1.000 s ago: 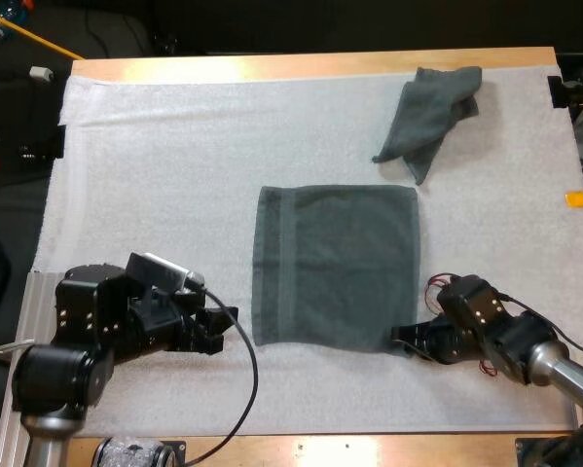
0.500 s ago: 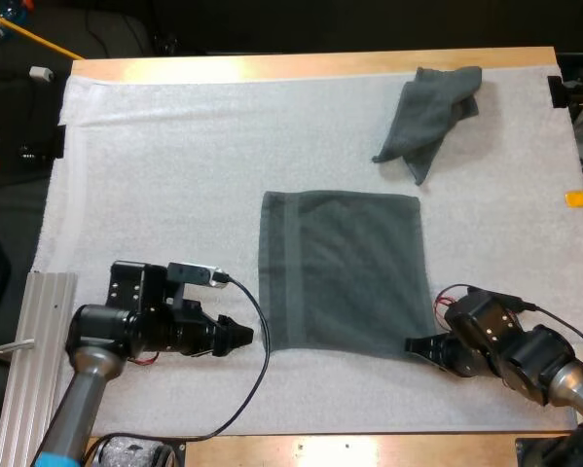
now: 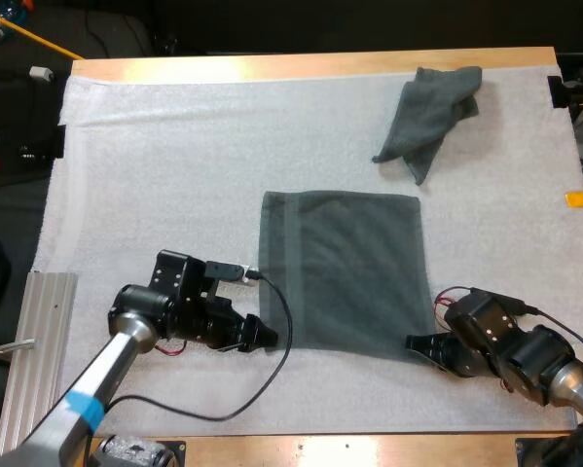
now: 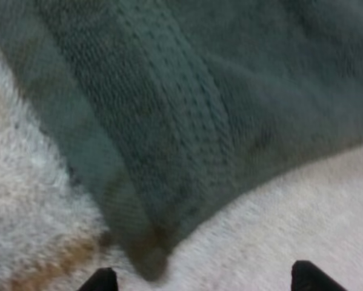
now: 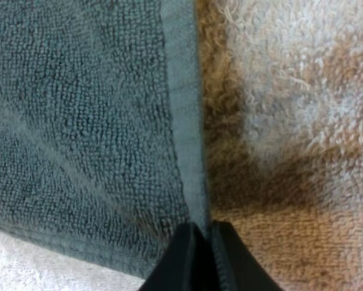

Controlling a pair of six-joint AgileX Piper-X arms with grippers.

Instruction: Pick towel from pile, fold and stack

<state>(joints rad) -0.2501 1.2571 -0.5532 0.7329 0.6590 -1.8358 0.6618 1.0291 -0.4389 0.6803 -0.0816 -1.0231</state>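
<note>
flat towel (image 3: 340,268) spread mid-mat (image 3: 155,175), crumpled towel (image 3: 429,117) well beyond | right gripper (image 3: 415,344) pinches its near right corner, likely for the fold | left gripper (image 3: 265,336) fingers apart at near left corner, placed to grab

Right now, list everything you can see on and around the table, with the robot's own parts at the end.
spread towel: one, dark grey-green, flat at the mat's middle
crumpled towel: one, dark grey-green, far right part of the mat
white mat: one, white, covering the table
wooden table: one, light wood, under the mat
ribbed metal rail: one, silver, table's near left edge
left tool: one, black, open at the spread towel's near left corner
right tool: one, black, shut on the spread towel's near right corner
</note>
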